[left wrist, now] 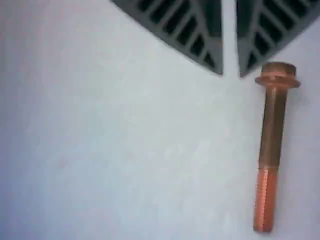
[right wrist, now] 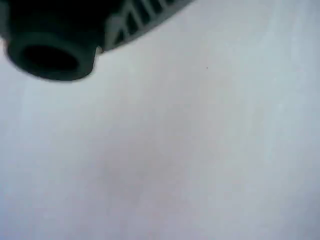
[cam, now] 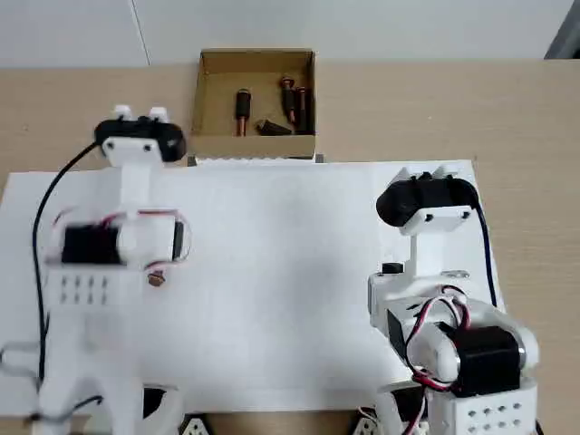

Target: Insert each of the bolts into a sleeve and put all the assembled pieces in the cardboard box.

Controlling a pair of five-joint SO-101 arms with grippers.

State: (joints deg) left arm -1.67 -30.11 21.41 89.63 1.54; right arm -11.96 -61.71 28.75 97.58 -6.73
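The left gripper [left wrist: 230, 67] hangs low over the big white paper sheet [cam: 272, 290]. Its two dark grey fingers [left wrist: 200, 37] are close together, with just a thin gap and nothing in it. A long copper-coloured metal bolt [left wrist: 272, 145] lies flat on the paper just beside the tips, its wide head nearest them, not touching. In the high view only the bolt's head peeks out from under the left arm. The right gripper [right wrist: 70, 30] is low over the paper too, and its fingers hold a short black round sleeve [right wrist: 50, 57] with its open hole showing. The small brown cardboard box [cam: 201, 100] sits on the light wooden worktop [cam: 526, 118] at the far edge of the paper. Inside it lie a few copper bolts in black sleeves [cam: 243, 109].
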